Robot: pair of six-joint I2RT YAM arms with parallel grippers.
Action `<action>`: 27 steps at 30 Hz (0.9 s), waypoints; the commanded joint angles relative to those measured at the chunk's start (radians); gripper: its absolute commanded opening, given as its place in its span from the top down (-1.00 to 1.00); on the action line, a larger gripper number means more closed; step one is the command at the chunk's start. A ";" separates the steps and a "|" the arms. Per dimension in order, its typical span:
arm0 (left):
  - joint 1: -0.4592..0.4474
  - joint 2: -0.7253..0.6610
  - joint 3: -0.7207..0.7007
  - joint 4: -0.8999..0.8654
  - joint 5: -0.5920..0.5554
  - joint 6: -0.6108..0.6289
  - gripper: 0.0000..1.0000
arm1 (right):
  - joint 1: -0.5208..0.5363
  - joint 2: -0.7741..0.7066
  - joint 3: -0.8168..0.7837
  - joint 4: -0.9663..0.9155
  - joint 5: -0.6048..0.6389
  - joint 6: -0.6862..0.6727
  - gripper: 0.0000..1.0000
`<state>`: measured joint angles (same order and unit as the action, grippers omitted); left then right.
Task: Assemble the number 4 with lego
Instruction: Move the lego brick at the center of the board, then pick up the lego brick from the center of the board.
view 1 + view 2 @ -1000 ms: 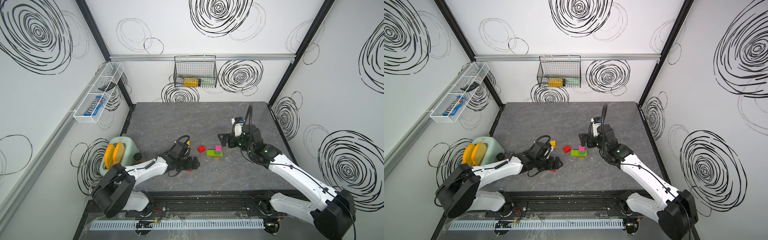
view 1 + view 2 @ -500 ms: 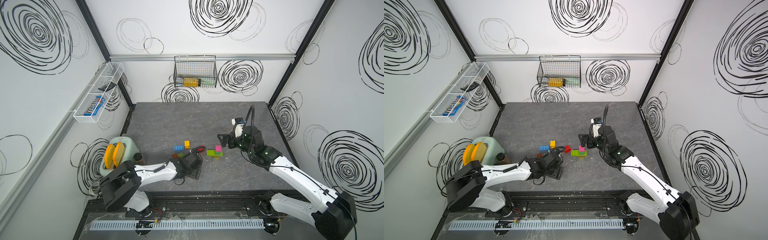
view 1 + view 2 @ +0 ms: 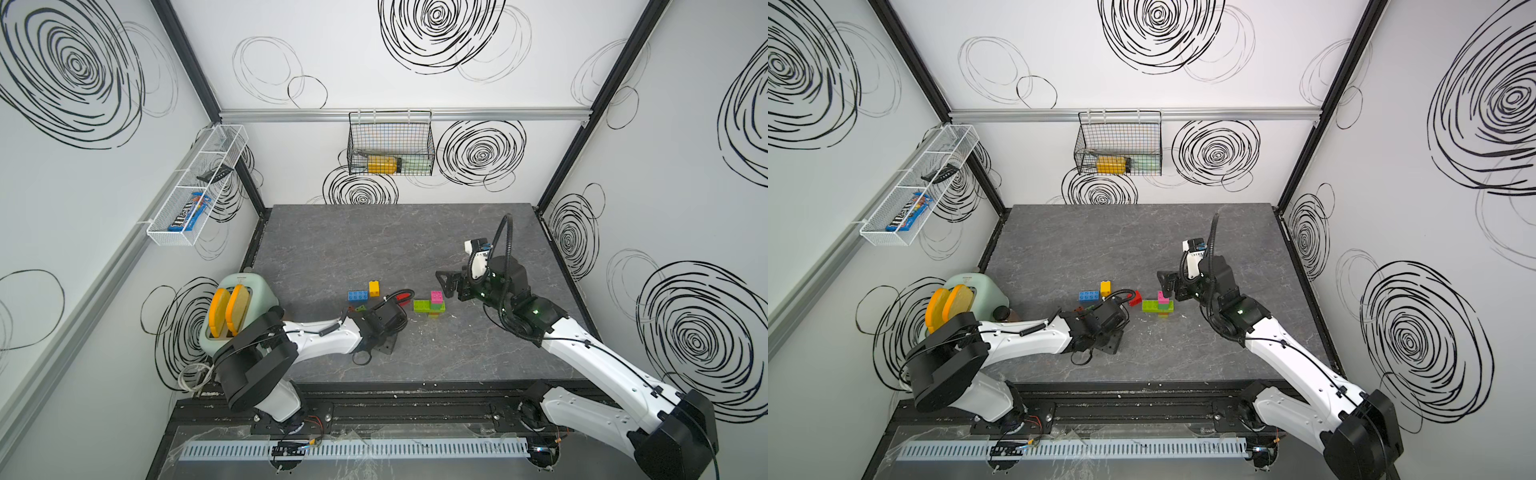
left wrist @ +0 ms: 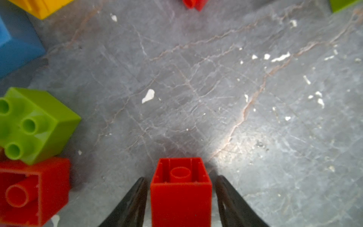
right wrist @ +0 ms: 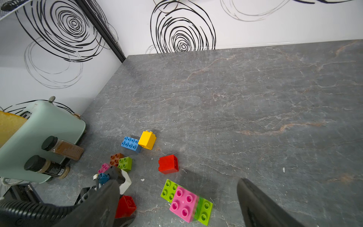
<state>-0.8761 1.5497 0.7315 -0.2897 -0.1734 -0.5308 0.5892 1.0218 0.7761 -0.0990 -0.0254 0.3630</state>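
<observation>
Grey marbled tabletop is seen in both top views. At frame centre a lime green and pink lego cluster is set on it. A blue brick and a yellow brick are found side by side to its left, with a loose red brick between. The right gripper is held just right of the cluster, fingers spread wide, nothing grasped. In the left wrist view the left gripper is placed astride a second red brick, tipped on its side. A thin gap is seen at each finger, so it is not clamped.
</observation>
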 commanded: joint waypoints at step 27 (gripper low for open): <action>0.460 -0.421 0.031 0.664 0.553 -0.463 1.00 | 0.227 -0.007 -0.141 0.598 -0.038 -0.103 -0.99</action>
<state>-0.4278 1.1519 0.7696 0.1223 0.2554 -0.7948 0.8093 0.9771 0.6250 0.3344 -0.0898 0.2569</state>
